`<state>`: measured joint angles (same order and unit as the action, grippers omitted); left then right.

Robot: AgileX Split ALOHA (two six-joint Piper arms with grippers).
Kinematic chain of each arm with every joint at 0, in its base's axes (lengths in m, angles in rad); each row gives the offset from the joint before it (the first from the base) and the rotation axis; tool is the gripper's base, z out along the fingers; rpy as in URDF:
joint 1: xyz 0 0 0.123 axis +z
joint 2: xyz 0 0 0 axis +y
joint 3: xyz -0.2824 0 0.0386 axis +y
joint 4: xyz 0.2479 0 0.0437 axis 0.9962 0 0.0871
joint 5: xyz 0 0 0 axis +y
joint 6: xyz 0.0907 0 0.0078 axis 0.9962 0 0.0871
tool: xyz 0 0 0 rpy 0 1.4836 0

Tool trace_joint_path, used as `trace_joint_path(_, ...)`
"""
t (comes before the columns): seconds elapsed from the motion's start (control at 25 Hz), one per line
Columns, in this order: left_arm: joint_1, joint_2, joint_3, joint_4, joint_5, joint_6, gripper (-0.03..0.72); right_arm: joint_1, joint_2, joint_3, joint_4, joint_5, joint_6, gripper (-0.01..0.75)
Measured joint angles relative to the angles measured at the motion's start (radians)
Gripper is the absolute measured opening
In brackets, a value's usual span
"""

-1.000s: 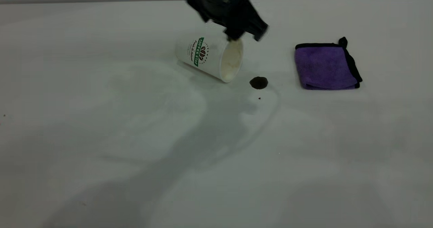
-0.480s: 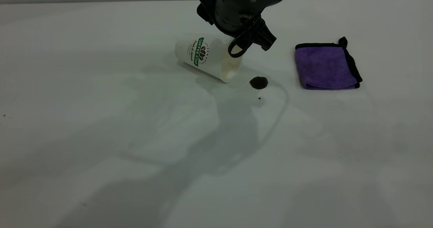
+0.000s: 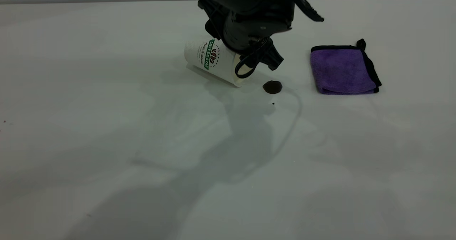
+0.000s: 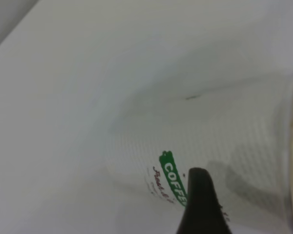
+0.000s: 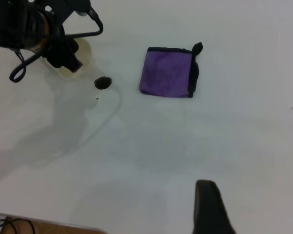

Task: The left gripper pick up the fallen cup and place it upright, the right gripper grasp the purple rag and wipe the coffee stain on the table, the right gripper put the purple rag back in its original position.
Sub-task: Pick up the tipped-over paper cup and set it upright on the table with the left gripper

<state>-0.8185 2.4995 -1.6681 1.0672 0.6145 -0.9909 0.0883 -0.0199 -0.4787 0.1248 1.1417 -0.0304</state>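
The cup [image 3: 208, 58] lies on its side on the table [image 3: 107, 126], mouth toward the coffee stain [image 3: 272, 87]. My left gripper [image 3: 254, 60] is low over the cup's mouth end, open, and covers the rim. In the left wrist view one black finger [image 4: 200, 204] lies over the cup's printed side [image 4: 224, 141]. The purple rag [image 3: 342, 71] lies folded to the right of the stain. The right wrist view shows the rag [image 5: 168, 73], the stain [image 5: 103, 83], the left gripper [image 5: 34, 29] and the cup's mouth [image 5: 80, 61] from afar. My right gripper [image 5: 209, 209] is high above the table, away from them.
A tiny dark speck [image 3: 273, 103] lies just in front of the stain. The table's far edge [image 3: 107, 2] runs behind the cup. A brown edge with cables [image 5: 19, 225] shows at the near side of the table in the right wrist view.
My left gripper has come down from above the cup to its mouth end and now hides the rim. The cup, stain and rag have not moved.
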Motion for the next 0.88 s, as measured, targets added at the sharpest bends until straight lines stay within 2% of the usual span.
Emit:
trace_joint_path(0.28,0.000,0.041,0.000,0.105,0.048,-0.097,0.534,0.000,0.000,0.000,0.000,0.000,0.000,0.492)
trace_joint_path(0.52,0.000,0.066,-0.001,0.176,0.085,-0.178,0.438,0.000,0.000,0.000,0.000,0.000,0.000,0.492)
trace_joint_path(0.6,0.000,0.070,-0.001,0.176,0.092,-0.184,0.354,0.000,0.000,0.000,0.000,0.000,0.000,0.492)
trace_joint_path(0.76,0.000,0.070,-0.004,0.180,0.137,-0.175,0.105,0.000,0.000,0.000,0.000,0.000,0.000,0.492)
trace_joint_path(0.88,0.002,0.061,-0.006,0.171,0.192,-0.100,0.027,0.000,0.000,0.000,0.000,0.000,0.000,0.492)
